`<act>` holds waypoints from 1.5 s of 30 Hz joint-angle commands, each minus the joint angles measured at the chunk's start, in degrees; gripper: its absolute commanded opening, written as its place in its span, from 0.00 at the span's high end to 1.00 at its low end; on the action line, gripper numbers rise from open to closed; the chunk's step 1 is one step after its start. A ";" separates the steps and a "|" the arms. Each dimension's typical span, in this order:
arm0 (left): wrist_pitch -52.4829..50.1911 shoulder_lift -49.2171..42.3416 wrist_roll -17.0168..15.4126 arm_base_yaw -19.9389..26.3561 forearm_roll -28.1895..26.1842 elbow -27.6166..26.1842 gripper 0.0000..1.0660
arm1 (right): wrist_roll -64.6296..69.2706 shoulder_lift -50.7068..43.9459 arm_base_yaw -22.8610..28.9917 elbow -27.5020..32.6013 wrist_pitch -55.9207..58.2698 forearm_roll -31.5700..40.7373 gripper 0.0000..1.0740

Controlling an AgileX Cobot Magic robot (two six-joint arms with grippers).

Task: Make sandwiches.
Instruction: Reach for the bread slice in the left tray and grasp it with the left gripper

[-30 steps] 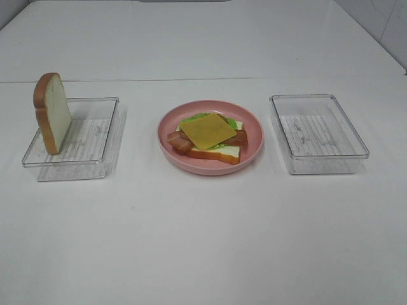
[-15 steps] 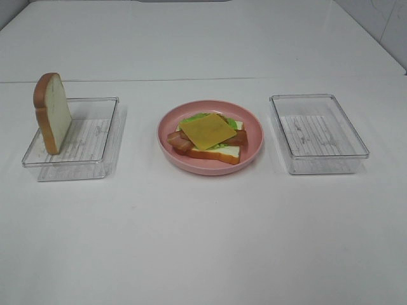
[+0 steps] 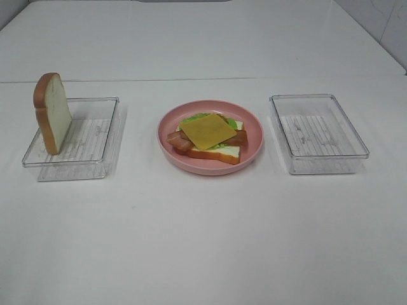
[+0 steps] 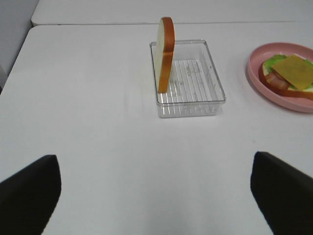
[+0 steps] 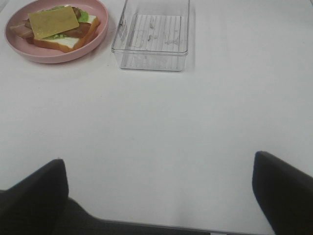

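An open sandwich lies on the round pink plate [image 3: 210, 170]: a bread slice at the bottom, then green lettuce, bacon strips and a yellow cheese square [image 3: 208, 131] on top. A second bread slice [image 3: 52, 113] stands upright on edge in the left clear tray [image 3: 82, 143]. Neither gripper shows in the exterior high view. In the left wrist view my left gripper [image 4: 156, 196] is open and empty, well back from the bread slice [image 4: 165, 54]. In the right wrist view my right gripper [image 5: 156, 196] is open and empty, well back from the sandwich [image 5: 54, 24].
An empty clear tray [image 3: 318, 133] stands to the right of the plate and shows in the right wrist view [image 5: 154, 34]. All of it sits on a white table. A seam runs across the table behind the trays.
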 commanded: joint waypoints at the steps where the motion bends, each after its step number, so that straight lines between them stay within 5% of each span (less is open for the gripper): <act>1: -3.78 10.43 -2.52 0.06 -0.46 -4.18 0.08 | -0.52 -1.72 -0.29 0.23 -0.57 -0.06 0.08; 2: -3.78 10.43 -2.52 0.06 -0.46 -4.18 0.08 | -0.52 -1.72 -0.29 0.23 -0.57 -0.06 0.08; 4: -3.44 25.44 -2.46 0.06 -1.26 -12.43 0.08 | -0.52 -1.72 -0.29 0.23 -0.57 -0.06 0.08; 10: -2.06 38.50 -0.40 0.06 -2.18 -21.26 0.08 | -0.52 -1.72 -0.29 0.23 -0.57 -0.06 0.08; 11: -1.26 45.21 -0.40 0.06 -2.23 -26.24 0.08 | -0.52 -1.72 -0.29 0.23 -0.57 -0.06 0.08; 20: 6.07 73.34 -4.07 0.06 -1.78 -46.98 0.08 | -0.52 -1.72 -0.29 0.23 -0.57 -0.06 0.08; 36: 3.44 104.68 -7.96 -5.96 1.66 -65.26 0.08 | -0.52 -1.72 -0.29 0.23 -0.57 -0.06 0.08; 45: 5.04 110.87 -9.05 -5.96 2.12 -69.73 0.11 | -0.52 -1.72 -0.29 0.23 -0.57 0.00 0.08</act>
